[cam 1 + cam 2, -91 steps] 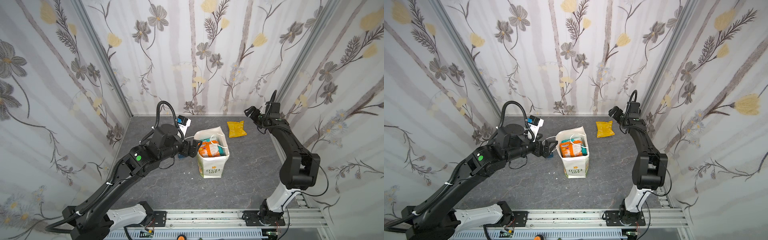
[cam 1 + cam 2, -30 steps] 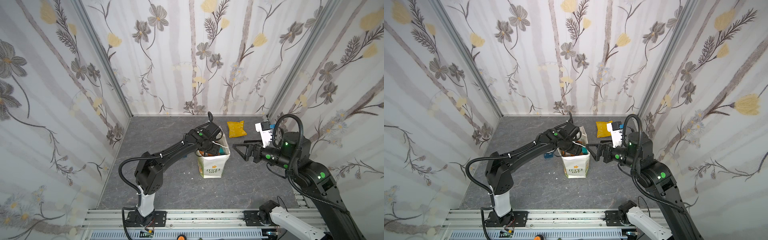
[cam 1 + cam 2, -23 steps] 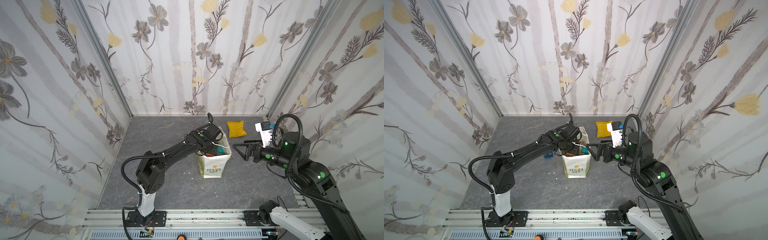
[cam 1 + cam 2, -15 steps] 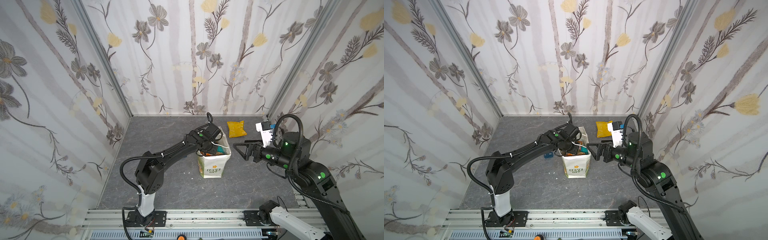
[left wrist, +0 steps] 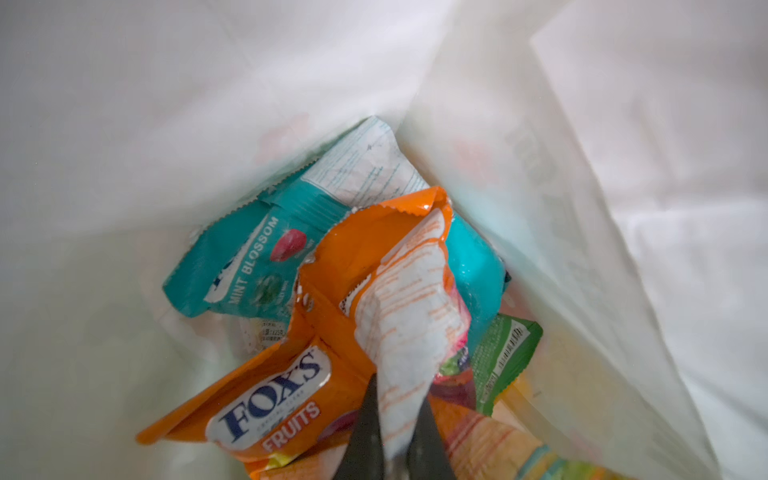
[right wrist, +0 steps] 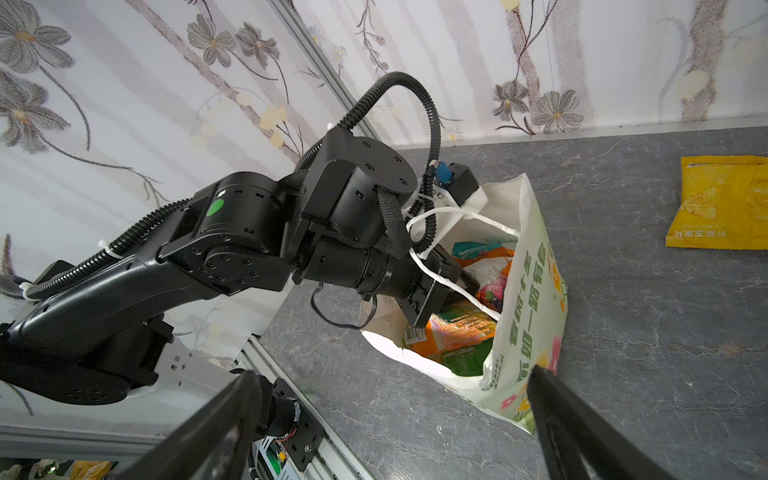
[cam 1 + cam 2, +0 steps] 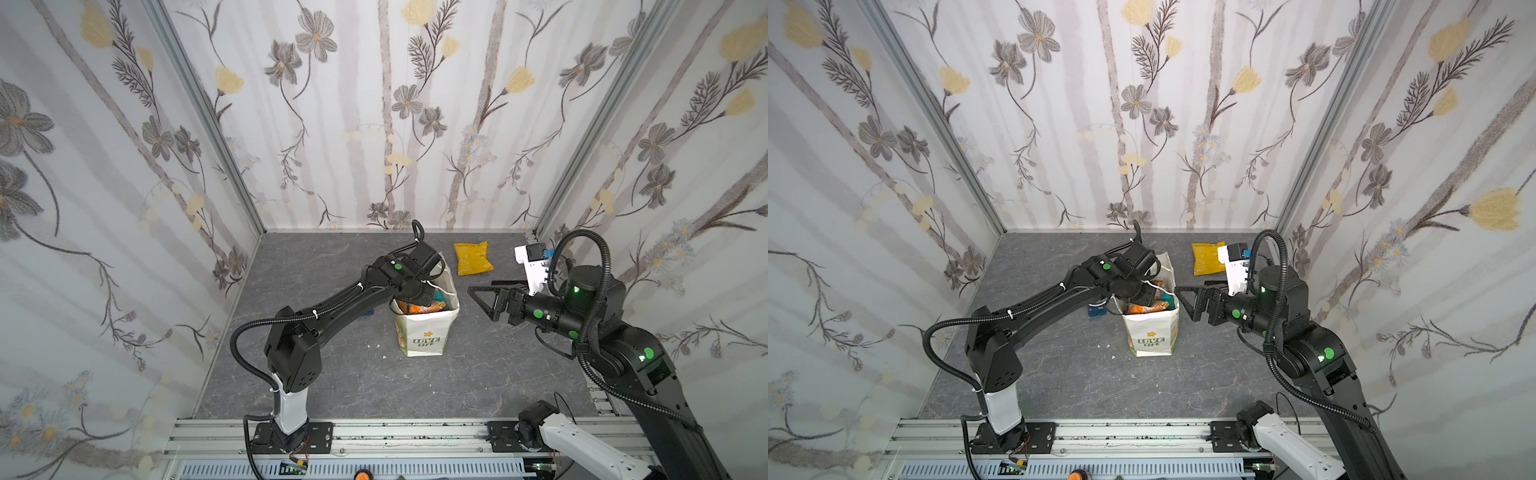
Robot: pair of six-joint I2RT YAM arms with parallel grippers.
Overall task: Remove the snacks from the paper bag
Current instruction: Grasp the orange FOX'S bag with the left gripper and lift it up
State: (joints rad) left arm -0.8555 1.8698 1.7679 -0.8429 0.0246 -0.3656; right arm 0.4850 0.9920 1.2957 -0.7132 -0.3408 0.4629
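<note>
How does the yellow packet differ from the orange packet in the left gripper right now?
The yellow packet lies flat on the table, outside the paper bag; the orange packet sits inside it. The yellow packet is untouched; the orange packet's back flap is pinched by the shut left gripper. Both are small snack packets.

Left tool [image 6: 457,286] inside paper bag [image 6: 536,299]

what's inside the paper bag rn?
Inside the paper bag, the left gripper is shut on an orange packet. Around it are more orange foil, teal packets and a green packet. Anything beneath them, and the bag floor, is covered.
</note>
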